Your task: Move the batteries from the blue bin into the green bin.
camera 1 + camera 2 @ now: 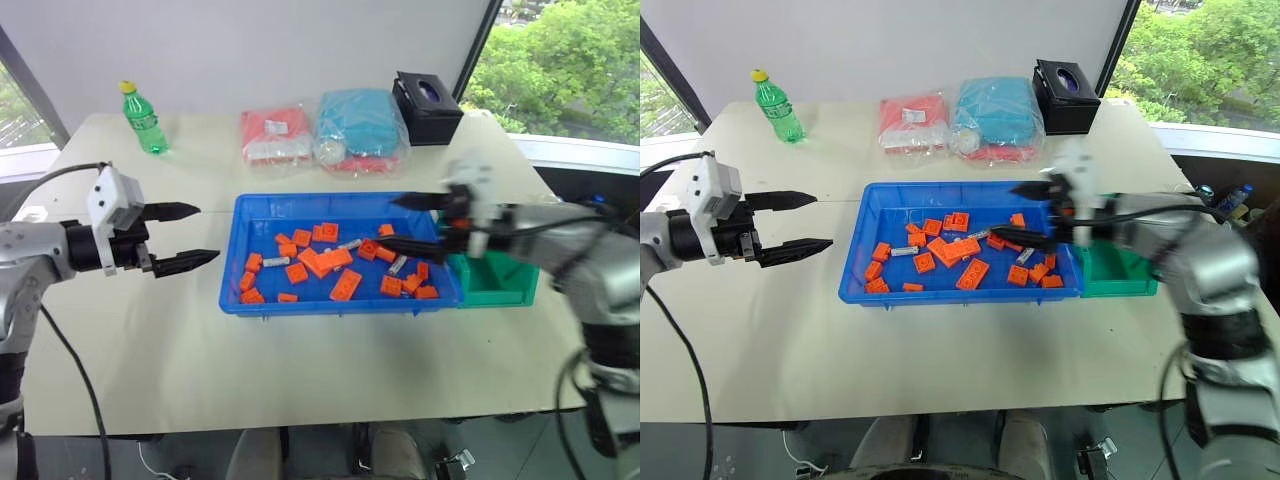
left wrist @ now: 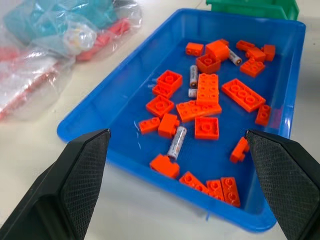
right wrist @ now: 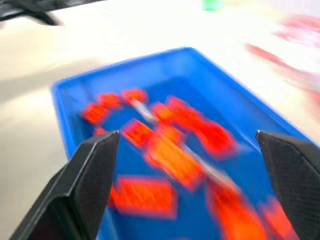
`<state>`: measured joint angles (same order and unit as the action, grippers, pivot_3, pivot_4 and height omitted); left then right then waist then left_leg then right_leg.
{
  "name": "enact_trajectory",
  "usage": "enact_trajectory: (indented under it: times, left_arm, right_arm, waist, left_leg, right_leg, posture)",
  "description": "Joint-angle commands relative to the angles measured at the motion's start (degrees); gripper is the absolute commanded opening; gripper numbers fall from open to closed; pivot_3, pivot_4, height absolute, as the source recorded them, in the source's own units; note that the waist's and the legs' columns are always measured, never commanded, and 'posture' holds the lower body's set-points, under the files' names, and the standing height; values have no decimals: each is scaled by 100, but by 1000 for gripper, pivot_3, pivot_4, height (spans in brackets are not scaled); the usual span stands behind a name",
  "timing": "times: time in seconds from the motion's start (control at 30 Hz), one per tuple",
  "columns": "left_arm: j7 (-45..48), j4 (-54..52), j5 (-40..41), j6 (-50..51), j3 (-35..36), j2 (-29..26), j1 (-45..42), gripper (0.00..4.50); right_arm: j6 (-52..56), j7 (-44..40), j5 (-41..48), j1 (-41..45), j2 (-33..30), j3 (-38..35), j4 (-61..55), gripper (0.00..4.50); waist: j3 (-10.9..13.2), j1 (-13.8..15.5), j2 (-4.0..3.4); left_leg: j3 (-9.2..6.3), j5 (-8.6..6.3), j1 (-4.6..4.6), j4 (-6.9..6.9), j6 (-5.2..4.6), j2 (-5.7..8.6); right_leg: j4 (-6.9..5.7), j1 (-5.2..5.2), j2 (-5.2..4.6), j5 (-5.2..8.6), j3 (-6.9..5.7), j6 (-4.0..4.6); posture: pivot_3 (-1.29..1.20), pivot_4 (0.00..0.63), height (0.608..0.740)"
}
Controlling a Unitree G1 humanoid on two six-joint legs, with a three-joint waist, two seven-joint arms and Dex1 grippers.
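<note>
The batteries (image 2: 177, 142) lie flat among orange toy bricks (image 2: 243, 94) in the blue bin (image 1: 245, 296), mid-table, with the green bin (image 1: 505, 285) touching its right end. They look small, stiff, smooth and likely to roll, so I'd pinch one across its middle, square to its long axis; the nearest the left end lies roughly left-right, while others toward the right lie at differing slants. The right gripper (image 1: 410, 222) hangs over the tray's right end with fingers spread and empty, and the left gripper (image 1: 188, 236) hovers released left of the tray.
</note>
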<state>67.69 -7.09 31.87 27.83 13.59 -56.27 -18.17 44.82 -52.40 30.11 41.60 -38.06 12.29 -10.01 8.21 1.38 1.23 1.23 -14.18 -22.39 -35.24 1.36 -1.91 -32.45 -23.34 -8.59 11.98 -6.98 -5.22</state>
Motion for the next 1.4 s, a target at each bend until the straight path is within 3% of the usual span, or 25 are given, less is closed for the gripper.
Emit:
enact_trajectory:
  times: [0.03, 0.13, 0.3, 0.53, 0.8, 1.13, 1.23, 1.4]
  left_arm:
    - [108, -232, 20, -80, 122, -123, 101, 4500]
    - [86, -390, 44, -51, 216, -133, 282, 4500]
    - [-12, -792, 154, 84, 434, -143, 673, 4500]
    - [-180, -1194, 288, 238, 695, -141, 1017, 4500]
    - [-387, -1351, 419, 354, 877, -118, 1069, 4500]
    - [-447, -1239, 429, 280, 775, -127, 915, 4500]
    - [-461, -1195, 426, 261, 736, -100, 829, 4500]
    - [-450, -1067, 384, 197, 673, -63, 705, 4500]
  right_arm:
    - [-267, -128, -650, 661, 564, 794, 658, 4486]
    - [-598, -240, -1175, 1163, 1234, 1381, 1518, 4486]
    - [-1113, -505, -1725, 1731, 2138, 1769, 2943, 4486]
    - [-2036, -509, -2350, 2307, 3159, 1672, 4961, 4486]
    - [-2936, -527, -2940, 2641, 3691, 1535, 6626, 4486]
    - [-3371, -436, -3410, 2690, 3975, 1242, 7412, 4486]
    - [-3470, -394, -3575, 2674, 3993, 1229, 7540, 3744]
    - [-3598, -364, -3739, 2753, 4015, 1138, 7624, 1416]
  waist:
    - [4, 6, 4]
    - [4, -42, 19]
    - [5, -97, 20]
    - [4, -155, 26]
    - [4, -226, 26]
    - [4, -235, 26]
    - [4, -221, 26]
    - [4, -222, 25]
  left_leg:
    - [-2, 0, -3, -1, 0, 2]
    - [-8, 0, -2, -2, 0, 2]
    - [-7, 2, 7, -13, 3, -2]
    - [-13, 2, 13, -5, 5, -1]
    - [-17, 3, 18, -1, 7, 0]
    - [-17, 4, 35, 1, 9, 0]
    - [-17, 4, 41, 2, 9, 0]
    - [-17, 1, 70, 8, 12, 2]
  right_leg:
    - [-4, -1, 0, -21, 0, -8]
    - [-12, 0, 3, -21, 0, -9]
    - [-21, -1, 4, -17, 0, -14]
    - [-71, -4, 9, -29, 5, -24]
    - [-71, 0, 11, -28, 6, -24]
    - [-72, 11, 12, -19, 10, -13]
    - [-72, 10, 12, -20, 11, -13]
    - [-68, 17, 11, -14, 13, -14]
  posture:
    - [0, 150, 724]
    - [0, 150, 724]
    - [0, 150, 724]
    - [0, 150, 724]
    - [0, 150, 724]
    - [0, 150, 724]
    - [0, 150, 724]
    - [0, 150, 724]
